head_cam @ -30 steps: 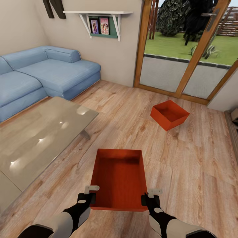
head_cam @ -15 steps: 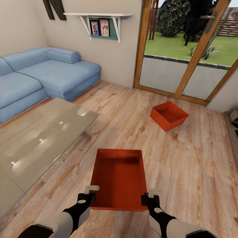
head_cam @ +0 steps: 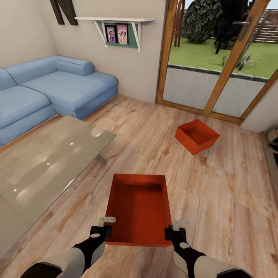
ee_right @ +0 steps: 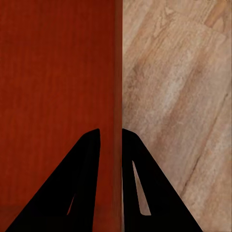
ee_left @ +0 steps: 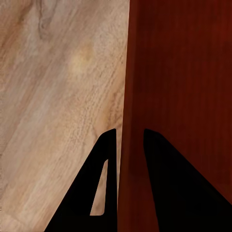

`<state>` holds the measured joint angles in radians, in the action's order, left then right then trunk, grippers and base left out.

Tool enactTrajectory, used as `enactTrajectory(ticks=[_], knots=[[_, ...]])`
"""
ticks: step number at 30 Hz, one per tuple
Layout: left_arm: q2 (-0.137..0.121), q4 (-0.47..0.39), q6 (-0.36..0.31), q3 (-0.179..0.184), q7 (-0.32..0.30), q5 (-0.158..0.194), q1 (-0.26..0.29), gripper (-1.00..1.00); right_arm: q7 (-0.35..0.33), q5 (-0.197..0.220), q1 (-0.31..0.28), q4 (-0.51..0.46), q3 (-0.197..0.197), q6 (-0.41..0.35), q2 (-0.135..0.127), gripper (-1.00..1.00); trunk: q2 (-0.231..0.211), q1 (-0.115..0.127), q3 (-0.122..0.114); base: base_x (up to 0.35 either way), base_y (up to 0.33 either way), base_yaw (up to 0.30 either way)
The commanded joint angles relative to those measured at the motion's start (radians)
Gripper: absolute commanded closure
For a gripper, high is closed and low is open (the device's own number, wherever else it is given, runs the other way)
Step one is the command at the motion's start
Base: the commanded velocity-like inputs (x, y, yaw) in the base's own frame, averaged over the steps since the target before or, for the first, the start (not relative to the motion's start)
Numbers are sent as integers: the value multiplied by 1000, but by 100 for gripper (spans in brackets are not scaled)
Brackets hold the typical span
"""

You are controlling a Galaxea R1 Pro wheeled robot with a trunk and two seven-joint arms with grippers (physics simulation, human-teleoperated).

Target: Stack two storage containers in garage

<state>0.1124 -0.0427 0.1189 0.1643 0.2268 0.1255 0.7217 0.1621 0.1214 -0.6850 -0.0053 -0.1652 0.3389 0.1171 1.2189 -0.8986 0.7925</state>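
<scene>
I hold one orange-red storage container (head_cam: pixel 139 208) in front of me, above the light wood plank flooring of the living room. My left gripper (head_cam: pixel 103 228) is shut on its left wall, and that wall (ee_left: pixel 129 96) runs between the two black fingers in the left wrist view. On the opposite side my right gripper (head_cam: pixel 174 230) is shut on the right wall (ee_right: pixel 118 72). The second storage container (head_cam: pixel 197 135) rests on the planks farther ahead to the right, near the wood-framed glass doors (head_cam: pixel 216 58).
A glass coffee table (head_cam: pixel 46 162) stands close on my left, with a blue sofa (head_cam: pixel 50 88) behind it. A wall shelf (head_cam: pixel 116 23) hangs at the back. Open plank flooring (head_cam: pixel 231 200) stretches ahead and to the right.
The whole picture has shifted slightly, so the camera has moved a little. The held container and both grippers keep their places relative to me.
</scene>
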Motion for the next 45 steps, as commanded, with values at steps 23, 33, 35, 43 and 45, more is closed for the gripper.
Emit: enactTrajectory(ticks=[23,33,35,43,45], knots=[[-11,0,5,-31,23,8,1,100,2,10,-1,1,41,6,-1,100,-161,88,-72,0,0,0],[-11,0,5,-31,23,8,1,100,2,10,0,1,41,6,0,100,-231,127,-117,0,0,0],[-11,0,5,-31,23,8,1,100,2,10,0,1,41,6,0,100,-245,134,-127,0,0,0],[-11,0,5,-31,23,8,1,100,2,9,0,1,41,6,0,100,-301,165,-165,0,0,0],[-11,0,5,-31,23,8,1,100,2,9,0,1,41,6,0,100,-315,173,-174,0,0,0]])
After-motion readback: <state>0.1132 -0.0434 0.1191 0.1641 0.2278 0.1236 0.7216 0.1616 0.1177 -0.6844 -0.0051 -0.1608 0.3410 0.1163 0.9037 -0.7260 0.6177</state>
